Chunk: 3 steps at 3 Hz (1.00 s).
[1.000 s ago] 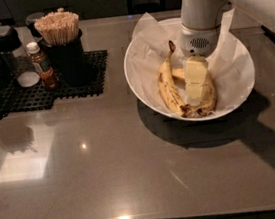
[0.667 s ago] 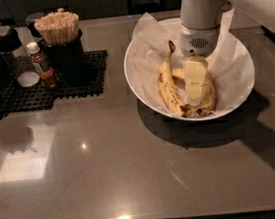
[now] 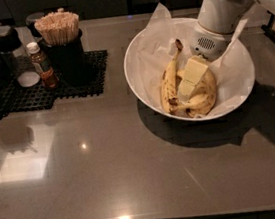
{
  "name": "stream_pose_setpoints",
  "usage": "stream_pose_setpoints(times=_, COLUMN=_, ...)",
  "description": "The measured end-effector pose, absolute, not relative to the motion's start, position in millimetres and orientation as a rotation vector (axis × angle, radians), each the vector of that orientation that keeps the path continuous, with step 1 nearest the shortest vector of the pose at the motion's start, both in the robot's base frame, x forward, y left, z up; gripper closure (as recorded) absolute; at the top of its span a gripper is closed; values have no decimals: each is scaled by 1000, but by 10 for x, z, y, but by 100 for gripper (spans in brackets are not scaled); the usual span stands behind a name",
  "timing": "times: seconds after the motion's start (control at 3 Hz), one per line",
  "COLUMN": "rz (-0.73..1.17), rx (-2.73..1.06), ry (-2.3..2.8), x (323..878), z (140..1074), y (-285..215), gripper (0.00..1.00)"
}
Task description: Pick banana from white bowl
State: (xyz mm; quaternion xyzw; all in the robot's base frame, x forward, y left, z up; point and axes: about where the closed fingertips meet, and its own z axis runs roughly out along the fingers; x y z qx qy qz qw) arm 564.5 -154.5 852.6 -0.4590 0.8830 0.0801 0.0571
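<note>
Over the last second the end effector has turned and shifted a little to the right. The end effector [image 3: 188,78] stays lowered inside the white bowl [image 3: 140,88], toward its far right side, resting on the heap of fruit. Whether it is spread or pinching anything I cannot tell, because its pale body covers the contact. The banana [image 3: 168,85] still lies in the bowl's left half, just beside the end effector, with its long stem aimed at the far rim. It looks unlifted, so I judge the grasp is only being settled and the lift is still to come.
</note>
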Motion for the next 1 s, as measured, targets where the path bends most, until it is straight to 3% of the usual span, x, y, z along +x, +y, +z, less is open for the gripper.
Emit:
stream_pose_setpoints(times=0.33, rz=345, rx=-1066, ry=2746, x=5589, z=8529, y=-1592, gripper=5)
stream_pose_setpoints(times=1.0, rz=356, rx=-1002, ry=2767, x=5608, z=8519, y=-1576, gripper=0)
